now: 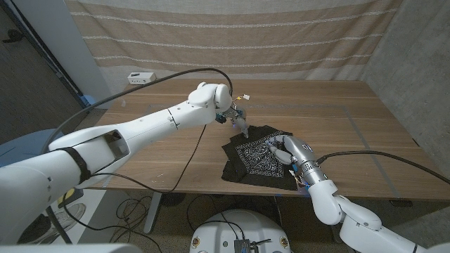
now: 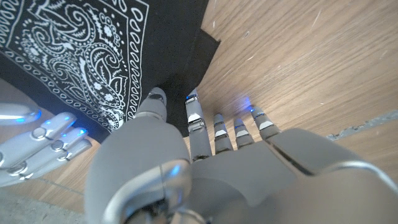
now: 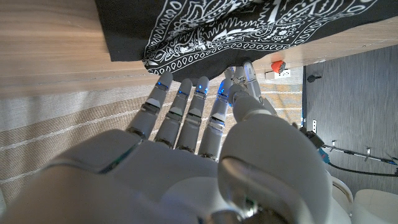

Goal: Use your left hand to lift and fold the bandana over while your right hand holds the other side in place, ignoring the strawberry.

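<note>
One bandana (image 1: 256, 156): left hand (image 1: 239, 121) is open at its edge, right hand (image 1: 285, 151) presses fingers together on it.

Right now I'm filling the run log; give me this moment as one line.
left hand: fingertips at bandana far edge, hand open | right hand: on bandana's right side | fold: not done

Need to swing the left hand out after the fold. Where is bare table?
Bare wood lies between the bandana and the table's far edge, and out to the right edge. It is crowded at the bandana, where the left hand and right hand meet.
</note>
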Available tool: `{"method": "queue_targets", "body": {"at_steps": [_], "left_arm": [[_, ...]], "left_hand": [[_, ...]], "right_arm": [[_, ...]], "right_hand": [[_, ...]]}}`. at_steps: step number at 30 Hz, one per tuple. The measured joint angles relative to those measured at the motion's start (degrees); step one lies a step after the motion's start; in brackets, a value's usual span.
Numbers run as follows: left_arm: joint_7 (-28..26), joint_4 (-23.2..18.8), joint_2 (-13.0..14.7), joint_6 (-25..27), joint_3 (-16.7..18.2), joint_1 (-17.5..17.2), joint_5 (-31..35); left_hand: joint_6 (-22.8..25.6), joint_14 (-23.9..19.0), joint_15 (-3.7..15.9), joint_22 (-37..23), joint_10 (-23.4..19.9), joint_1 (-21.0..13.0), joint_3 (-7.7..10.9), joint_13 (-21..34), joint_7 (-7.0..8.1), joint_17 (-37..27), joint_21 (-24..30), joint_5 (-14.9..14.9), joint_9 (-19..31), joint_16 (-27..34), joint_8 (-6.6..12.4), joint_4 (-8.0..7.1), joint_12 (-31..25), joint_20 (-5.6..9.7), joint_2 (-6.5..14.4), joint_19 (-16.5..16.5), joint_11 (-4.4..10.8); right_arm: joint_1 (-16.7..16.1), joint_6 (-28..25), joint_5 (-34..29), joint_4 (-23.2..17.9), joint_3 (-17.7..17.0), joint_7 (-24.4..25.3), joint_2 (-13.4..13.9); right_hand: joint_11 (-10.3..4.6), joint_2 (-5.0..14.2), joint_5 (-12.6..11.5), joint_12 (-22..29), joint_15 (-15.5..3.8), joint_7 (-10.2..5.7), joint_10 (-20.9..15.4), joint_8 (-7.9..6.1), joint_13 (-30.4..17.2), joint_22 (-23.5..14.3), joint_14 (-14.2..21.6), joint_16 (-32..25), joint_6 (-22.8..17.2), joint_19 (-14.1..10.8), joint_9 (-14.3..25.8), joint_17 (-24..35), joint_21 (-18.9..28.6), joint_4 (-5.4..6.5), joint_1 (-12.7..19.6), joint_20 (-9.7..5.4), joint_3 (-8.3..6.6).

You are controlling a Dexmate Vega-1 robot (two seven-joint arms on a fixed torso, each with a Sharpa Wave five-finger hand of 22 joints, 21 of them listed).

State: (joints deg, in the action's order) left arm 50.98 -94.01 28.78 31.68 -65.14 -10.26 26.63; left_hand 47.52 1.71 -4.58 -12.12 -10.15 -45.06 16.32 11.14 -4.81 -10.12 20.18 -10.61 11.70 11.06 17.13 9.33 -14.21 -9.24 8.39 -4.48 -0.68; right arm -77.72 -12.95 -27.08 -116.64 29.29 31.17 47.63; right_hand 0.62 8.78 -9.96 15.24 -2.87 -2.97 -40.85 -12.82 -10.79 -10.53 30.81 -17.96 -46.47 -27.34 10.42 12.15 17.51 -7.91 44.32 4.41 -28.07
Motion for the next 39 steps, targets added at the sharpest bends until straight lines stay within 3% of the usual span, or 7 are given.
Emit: {"method": "queue_targets", "body": {"at_steps": [5,7,10,18,23,29,39], "left_arm": [[-0.3,0.5,0.3,-1.1,0.6,0.1,-2.6],[-0.5,0.5,0.3,-1.3,0.6,0.1,-3.2],[-0.4,0.2,0.9,-1.2,0.6,0.6,-4.0],[0.9,-0.4,1.6,-0.7,-0.3,1.9,-4.5],[1.0,-1.5,3.0,-0.8,-0.5,2.6,-5.2],[-1.3,-1.8,3.6,-4.0,0.5,2.2,-8.2],[-4.2,2.0,4.1,-14.4,8.1,-1.6,-17.9]], "left_hand": [[7.5,-2.0,0.42,0.0,-1.5,-3.4,1.62,0.0,-0.12,0.0,0.6,0.0,2.5,0.5,4.25,0.73,-0.7,0.32,-0.6,1.7,-1.24],[10.0,-2.9,0.50,0.0,-3.7,-4.7,2.13,0.0,0.03,0.0,1.1,0.0,3.8,0.5,6.36,0.95,-0.8,0.10,-1.1,1.9,-0.88],[11.1,-3.1,0.69,0.0,-7.4,-5.3,2.38,0.5,-0.44,0.0,1.1,0.0,5.0,0.5,7.68,0.78,-1.8,0.32,-1.3,2.3,1.66],[11.1,-3.5,0.73,0.0,-8.7,-5.7,2.99,0.6,-1.98,0.0,1.1,-0.4,6.4,0.5,8.11,0.17,-1.1,0.32,-0.9,2.3,1.50],[11.1,-1.2,-0.04,0.0,-5.6,-8.3,5.09,0.6,-0.69,0.0,1.1,-1.4,6.1,-0.1,8.11,0.54,0.5,-0.62,1.3,1.4,1.63],[12.3,-1.0,0.07,0.0,-5.3,-10.3,6.55,0.6,0.00,0.0,0.8,-2.0,6.5,-0.1,8.78,0.88,0.7,-1.33,1.4,0.7,2.05],[13.0,-1.0,0.07,0.0,-6.1,-11.6,7.48,0.6,-0.14,0.3,0.7,-2.0,7.3,-0.1,9.44,0.90,0.7,-1.33,1.4,0.7,3.27]], "right_arm": [[0.4,-0.1,0.1,0.4,0.1,0.0,-0.2],[0.7,-0.2,0.1,0.6,0.3,-0.2,-0.4],[1.0,-0.4,0.2,0.8,0.5,-0.3,-0.6],[2.0,-0.8,0.2,1.3,1.2,-0.7,-1.1],[2.8,-1.8,0.1,1.5,1.8,-1.3,-1.6],[3.6,-2.2,0.0,1.6,2.4,-1.6,-2.1],[4.5,-4.5,-0.4,1.7,3.3,-2.1,-2.9]], "right_hand": [[-0.02,0.36,0.0,0.0,0.00,0.00,0.0,0.00,0.0,0.0,0.0,0.0,0.0,0.0,0.0,0.3,0.0,0.00,-0.4,0.00,0.00],[-0.32,0.36,0.0,-0.1,0.00,0.00,-0.3,0.00,0.0,0.0,0.0,0.0,0.0,0.0,0.0,0.3,0.0,0.00,-0.4,0.00,0.00],[-0.31,0.36,0.0,-0.2,0.00,0.00,-0.3,0.00,0.0,0.0,0.0,0.0,0.0,0.0,0.0,0.5,-0.4,0.00,-0.4,0.00,0.00],[-0.31,0.36,0.0,-0.2,0.00,0.21,-0.3,0.29,0.0,0.0,0.0,0.0,-0.2,0.0,0.0,0.5,-0.4,0.00,-0.4,0.00,0.00],[-0.31,0.36,0.0,-0.2,0.00,0.31,-0.3,0.44,0.0,0.0,0.0,0.0,-0.3,0.0,0.0,0.5,-0.4,0.00,-0.4,0.00,0.00],[-0.31,0.36,0.0,-0.2,0.00,0.31,-0.3,0.44,0.0,0.0,0.0,0.0,-0.3,0.0,0.0,0.5,-0.4,0.00,-0.4,0.00,0.00],[-0.31,0.36,0.0,-0.7,0.00,0.31,-0.3,0.44,0.0,0.0,0.0,0.0,-0.3,0.0,0.0,0.5,-0.4,-0.24,-0.4,0.00,-0.24]]}}
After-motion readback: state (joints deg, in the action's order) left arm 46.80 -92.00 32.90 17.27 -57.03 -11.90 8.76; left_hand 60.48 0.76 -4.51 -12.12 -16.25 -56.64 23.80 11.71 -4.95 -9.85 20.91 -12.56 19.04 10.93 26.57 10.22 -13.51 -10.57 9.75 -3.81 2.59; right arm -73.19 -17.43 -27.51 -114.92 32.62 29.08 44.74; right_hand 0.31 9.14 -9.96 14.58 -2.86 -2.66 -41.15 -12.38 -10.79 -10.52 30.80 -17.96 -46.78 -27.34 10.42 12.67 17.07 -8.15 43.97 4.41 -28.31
